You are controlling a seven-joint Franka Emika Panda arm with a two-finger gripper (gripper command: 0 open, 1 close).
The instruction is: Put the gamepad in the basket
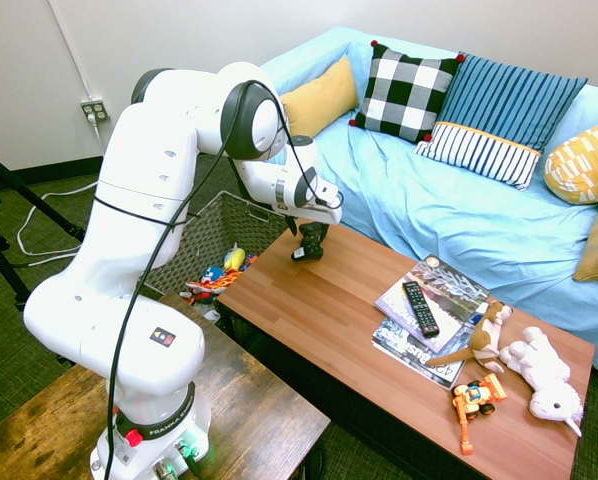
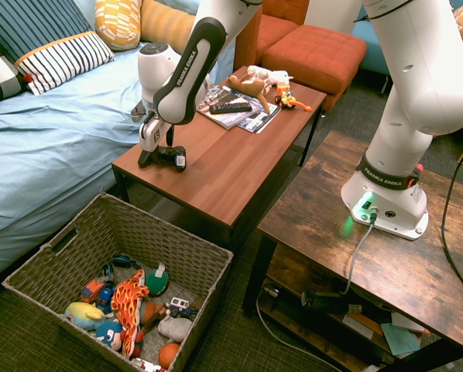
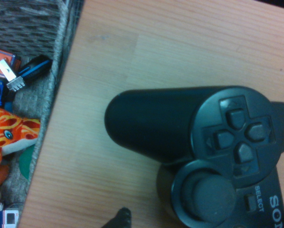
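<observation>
The black gamepad [image 1: 308, 250] [image 2: 174, 159] lies on the wooden coffee table [image 1: 329, 320] [image 2: 224, 167], at the end closest to the basket. Close up, the gamepad [image 3: 203, 152] shows one horn, its D-pad and a thumbstick. My gripper [image 1: 309, 240] [image 2: 159, 155] is above the gamepad. It looks open. The big woven wicker basket [image 1: 229, 208] [image 2: 204, 260] stands on the floor just past that table end and holds several toys.
At the table's far end lie a long black remote [image 1: 420, 308] on magazines [image 1: 449, 290], plush animals [image 1: 539, 365] and an orange toy car [image 1: 476, 397]. A blue sofa [image 1: 459, 210] runs along one side of the table. A second wooden table [image 2: 386, 256] stands on the other side.
</observation>
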